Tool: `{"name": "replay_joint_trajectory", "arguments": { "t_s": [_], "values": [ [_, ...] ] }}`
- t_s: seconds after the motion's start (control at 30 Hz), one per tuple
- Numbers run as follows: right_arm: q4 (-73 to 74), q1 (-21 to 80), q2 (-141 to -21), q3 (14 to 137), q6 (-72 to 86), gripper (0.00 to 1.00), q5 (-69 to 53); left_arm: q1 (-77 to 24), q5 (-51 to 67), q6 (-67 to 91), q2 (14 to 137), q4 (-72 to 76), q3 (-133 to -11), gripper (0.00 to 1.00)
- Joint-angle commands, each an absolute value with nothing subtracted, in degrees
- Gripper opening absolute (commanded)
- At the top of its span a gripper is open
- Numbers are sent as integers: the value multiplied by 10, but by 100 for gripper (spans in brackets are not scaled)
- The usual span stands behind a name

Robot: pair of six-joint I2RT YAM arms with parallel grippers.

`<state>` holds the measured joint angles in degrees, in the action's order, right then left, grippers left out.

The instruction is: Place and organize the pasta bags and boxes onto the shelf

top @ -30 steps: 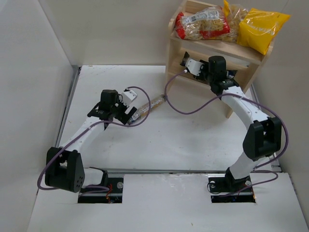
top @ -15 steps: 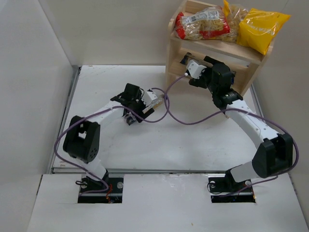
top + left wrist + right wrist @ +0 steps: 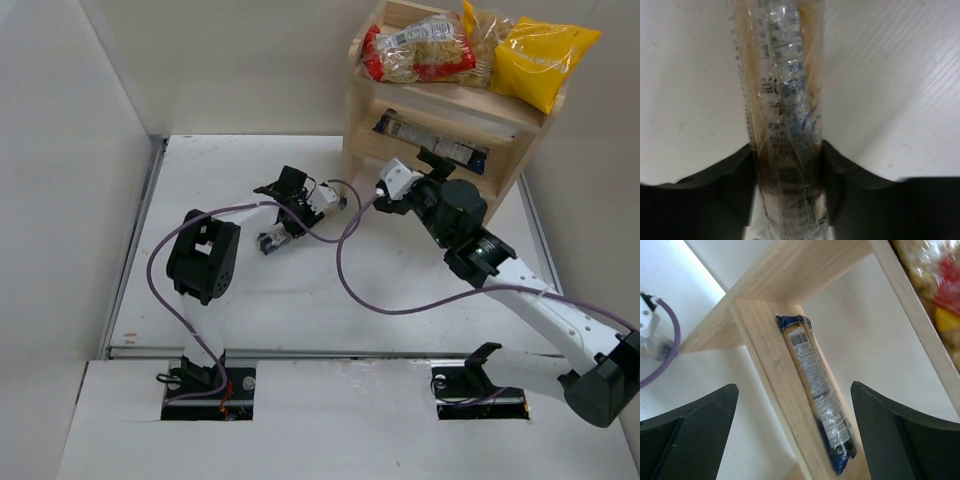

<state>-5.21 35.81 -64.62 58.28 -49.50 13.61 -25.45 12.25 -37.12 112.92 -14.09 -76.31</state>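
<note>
The wooden shelf stands at the far right of the table. On its top tier lie the clear bag with red ends and the yellow bag. One pasta box rests on the lower tier, and the right wrist view shows it beside the wooden rail. My right gripper hangs open just in front of the shelf, its jaws empty. The other pasta box lies on the table. My left gripper is shut on it, both fingers pressing the clear wrapper.
Purple cables loop across the middle of the table between the two arms. White walls close in the left side and the back. The table's near edge runs just ahead of the arm bases.
My left arm stretched toward the far middle and its jaws closed on the table pasta box. My right gripper backed out of the lower tier, leaving the other box there.
</note>
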Motion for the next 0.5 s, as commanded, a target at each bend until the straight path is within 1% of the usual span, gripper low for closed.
{"name": "replay_joint_trajectory", "arguments": {
  "t_s": [0.0,0.03,0.07,0.17,0.27,0.47],
  "values": [
    [-87,363,-602,564,-410,100,169,-267,127,-376,1156,-216,-771,12],
    [-88,364,-591,560,-398,100,173,-272,120,-369,1146,-218,-765,1],
    [-91,364,-580,557,-389,100,180,-276,118,-368,1135,-214,-757,0],
    [-105,364,-553,555,-363,100,205,-298,104,-381,1065,-169,-710,0],
    [-112,364,-527,550,-336,100,204,-325,80,-405,996,-117,-678,0],
    [-108,366,-514,520,-315,100,230,-362,54,-419,962,-78,-631,0]
  ]
}}
